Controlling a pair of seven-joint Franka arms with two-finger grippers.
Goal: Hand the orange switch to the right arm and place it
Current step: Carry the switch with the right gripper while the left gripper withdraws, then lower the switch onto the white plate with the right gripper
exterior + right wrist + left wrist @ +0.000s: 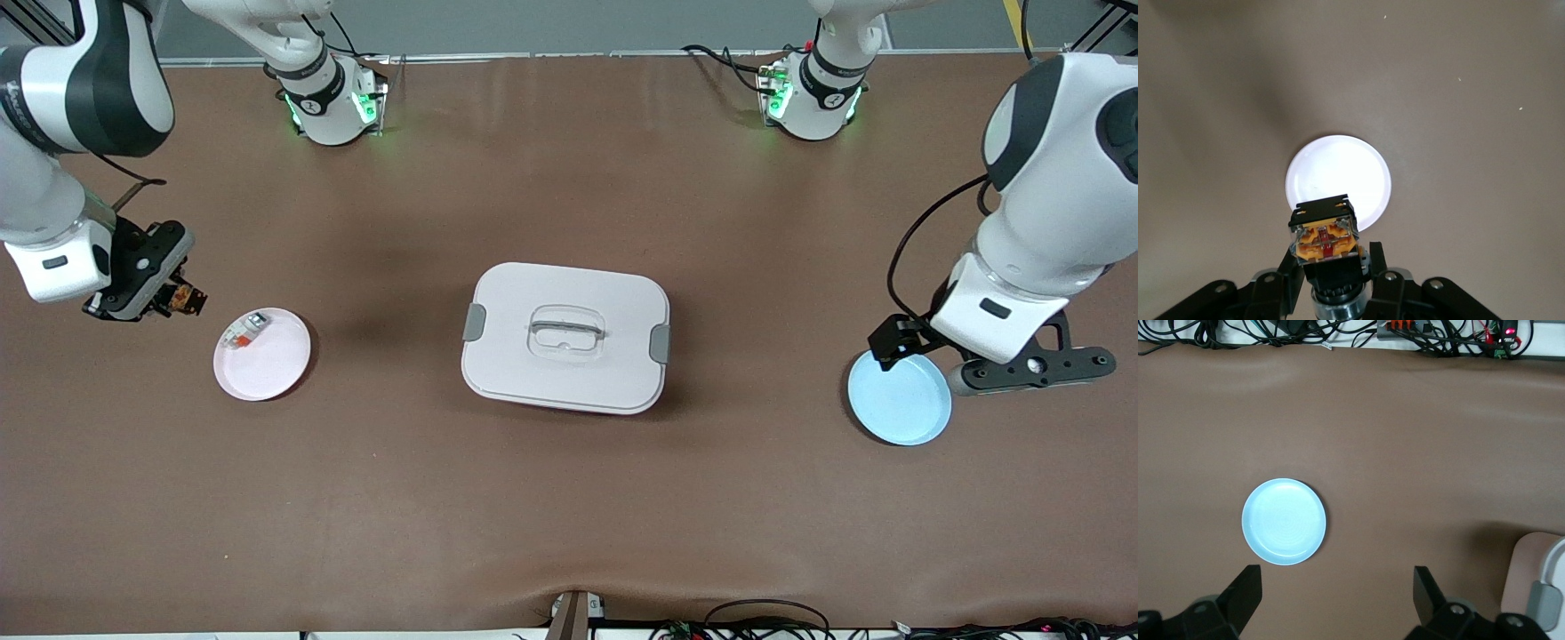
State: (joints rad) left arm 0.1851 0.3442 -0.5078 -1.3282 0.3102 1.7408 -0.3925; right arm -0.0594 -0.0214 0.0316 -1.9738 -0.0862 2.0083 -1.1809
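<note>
My right gripper is shut on the orange switch, a small black body with an orange centre. It holds the switch above the bare table, just off the pink plate's rim at the right arm's end. In the right wrist view the switch sits between the fingers, with the plate under it. My left gripper is open and empty, over the table beside the blue plate. The left wrist view shows its gripper spread wide near that plate.
A whitish-grey block with an orange-red patch lies on the pink plate. A white lidded box with a handle stands in the middle of the table; its corner shows in the left wrist view. Cables run along the table's near edge.
</note>
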